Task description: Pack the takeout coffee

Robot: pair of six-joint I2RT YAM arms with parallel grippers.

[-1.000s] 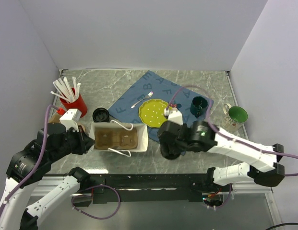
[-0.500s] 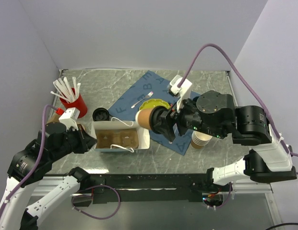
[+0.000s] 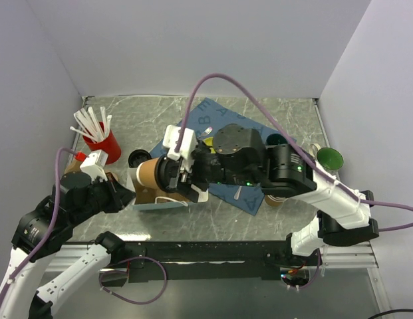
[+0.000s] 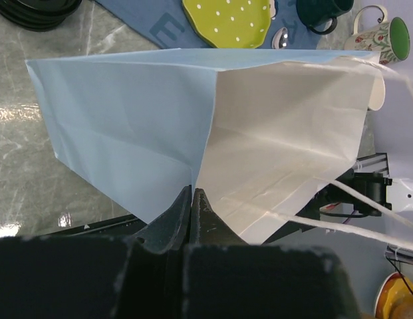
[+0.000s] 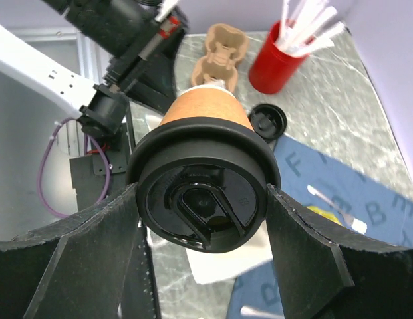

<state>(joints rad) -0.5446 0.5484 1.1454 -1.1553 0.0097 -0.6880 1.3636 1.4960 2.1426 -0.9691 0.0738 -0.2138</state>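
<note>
The right gripper [image 5: 201,199], jaws wide around the tan paper cup with black plastic lid [image 5: 203,109], has swung left; the cup hangs sideways over the white paper bag [image 4: 273,133]; lowering it seems next.

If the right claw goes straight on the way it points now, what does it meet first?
Probably the white paper bag, just beyond the base of the takeout coffee the right claw holds. Depth is unclear; it may pass above, toward the pulp carrier.

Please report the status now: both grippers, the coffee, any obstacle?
Left gripper shut on white bag edge. Right gripper holds takeout coffee, tilted over bag. Bag mouth open.
</note>
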